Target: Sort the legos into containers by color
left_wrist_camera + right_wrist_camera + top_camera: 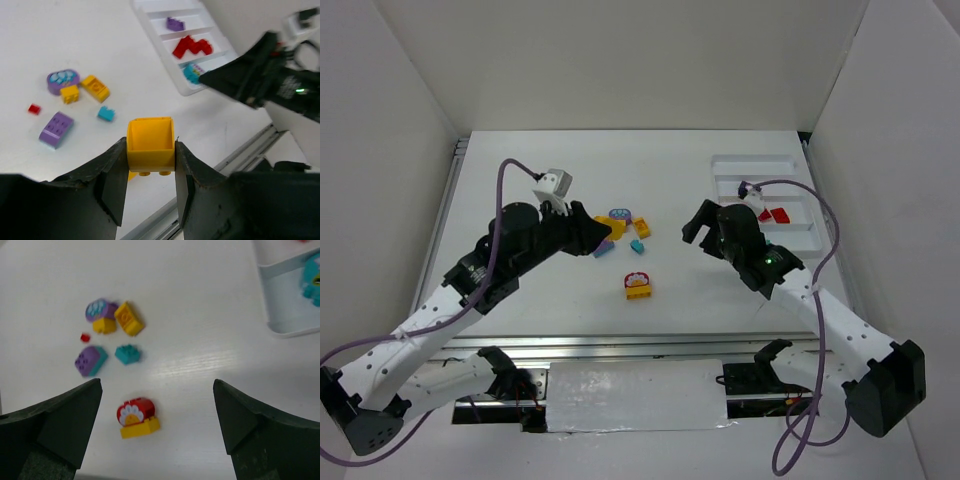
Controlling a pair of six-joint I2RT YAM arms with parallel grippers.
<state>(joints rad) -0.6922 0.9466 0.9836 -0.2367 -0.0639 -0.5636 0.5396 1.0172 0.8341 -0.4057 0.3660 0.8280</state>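
My left gripper is shut on a hollow yellow brick and holds it above the table; in the top view it is over the loose pile. Loose legos lie mid-table: a purple round one, a small yellow one, an orange one, a teal one, a tiny red one and a purple block. A red-and-yellow brick lies apart, below my open, empty right gripper. The white tray holds purple, red and teal pieces.
My right arm reaches over the near left part of the tray and hides some of it. White walls enclose the table on three sides. A metal rail runs along the near edge.
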